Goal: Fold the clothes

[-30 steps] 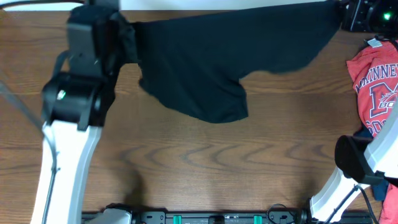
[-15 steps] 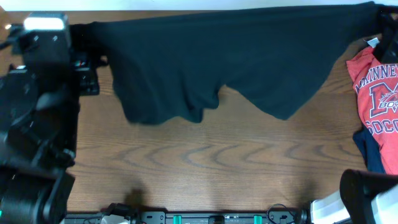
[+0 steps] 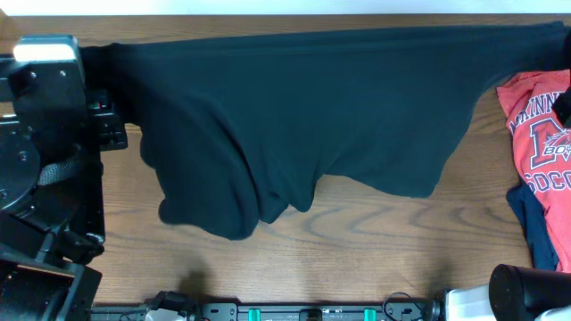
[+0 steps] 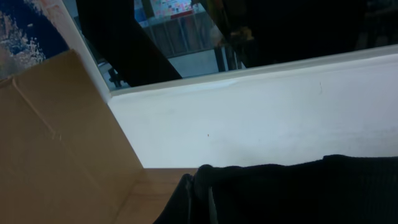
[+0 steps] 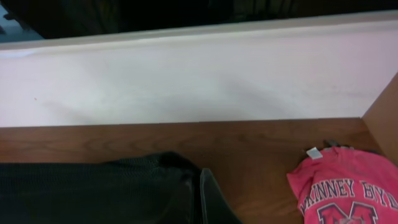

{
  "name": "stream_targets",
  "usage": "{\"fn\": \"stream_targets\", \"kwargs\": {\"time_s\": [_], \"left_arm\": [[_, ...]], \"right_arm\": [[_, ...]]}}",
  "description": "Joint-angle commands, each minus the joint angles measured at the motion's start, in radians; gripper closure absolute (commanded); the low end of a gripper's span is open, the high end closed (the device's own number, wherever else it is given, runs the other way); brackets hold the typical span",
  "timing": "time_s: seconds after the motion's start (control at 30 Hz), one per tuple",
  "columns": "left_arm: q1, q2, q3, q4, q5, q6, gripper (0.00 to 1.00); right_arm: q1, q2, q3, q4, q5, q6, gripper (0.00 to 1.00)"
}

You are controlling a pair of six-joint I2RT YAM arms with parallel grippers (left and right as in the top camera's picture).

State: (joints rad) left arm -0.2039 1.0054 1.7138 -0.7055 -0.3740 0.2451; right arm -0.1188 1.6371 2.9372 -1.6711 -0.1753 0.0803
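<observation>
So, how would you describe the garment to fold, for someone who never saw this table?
Held up above the wooden table, seen from above, one wide cloth spans the far edge from left to right. That is the black T-shirt; unlike the red T-shirt with white lettering at the right, it is plain.

Left arm casing: black boxy housing [image 3: 49, 105] behind the left hand [image 4: 199, 202], capped by a pale grey rectangular block [image 3: 45, 49].
Left joint: round black disc [image 3: 13, 174], grey woven strap [image 3: 61, 169] alongside.
Right arm: black rounded cylinder [image 3: 528, 290], white shell [image 3: 464, 305].
Right hand [image 5: 200, 198]: smooth black tapered finger [image 5: 216, 202].
</observation>
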Motion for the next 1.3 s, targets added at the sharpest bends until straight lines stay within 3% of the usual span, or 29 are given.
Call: {"fn": "stream_targets", "kwargs": {"time_s": [0.0,0.4,0.57,0.93,1.27], "left_arm": [[0.031,0.008,0.025,0.005,-0.221,0.031,0.94],[0.031,0.380,0.025,0.018,-0.222,0.039,0.94],[0.028,0.429,0.026,0.046,-0.222,0.026,0.94],[0.018,0.166,0.027,0.068,-0.214,-0.063,0.94],[-0.121,-0.092,0.027,-0.041,-0.214,-0.064,0.94]], "right_arm": [[-0.026,0.033,-0.034,-0.003,0.273,0.047,0.99],[-0.026,0.246,-0.179,-0.008,0.262,0.072,0.99],[-0.024,0.262,-0.176,0.032,0.235,0.065,0.99],[-0.024,0.168,-0.168,0.008,0.208,0.045,0.99],[-0.024,0.049,-0.168,-0.027,0.191,0.047,0.99]]}}
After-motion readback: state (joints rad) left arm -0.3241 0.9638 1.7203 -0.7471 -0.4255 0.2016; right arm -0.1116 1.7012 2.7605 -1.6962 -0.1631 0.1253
